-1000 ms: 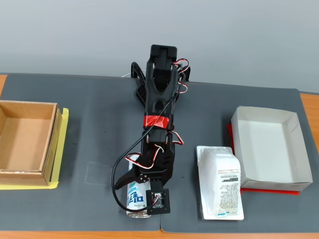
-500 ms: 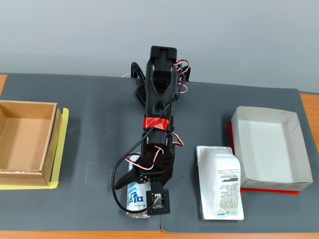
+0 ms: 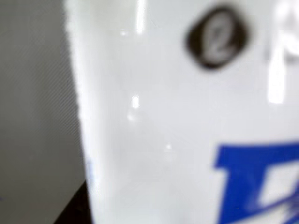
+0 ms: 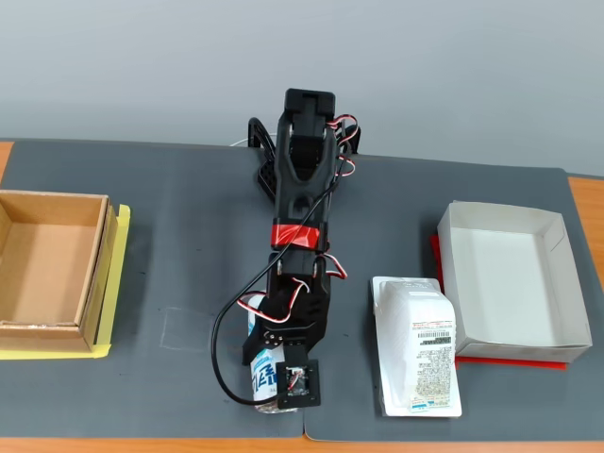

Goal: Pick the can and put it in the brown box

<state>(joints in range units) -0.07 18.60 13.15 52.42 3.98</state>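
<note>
One dark mat (image 4: 189,217) (grey wall (image 4: 453,66) behind)

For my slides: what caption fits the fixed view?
Claw closing around the can at the mat's near edge, brown box waiting empty at left.

Glossy can (image 3: 154,116); matt corrugated-cardboard brown box (image 4: 52,269)

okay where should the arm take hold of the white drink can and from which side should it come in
Best across its round middle, coming from above. The can lies on its side on the dark mat, its long axis running toward the camera in the fixed view, so fingers can straddle the narrow width. The gripper is already down over it.
</note>
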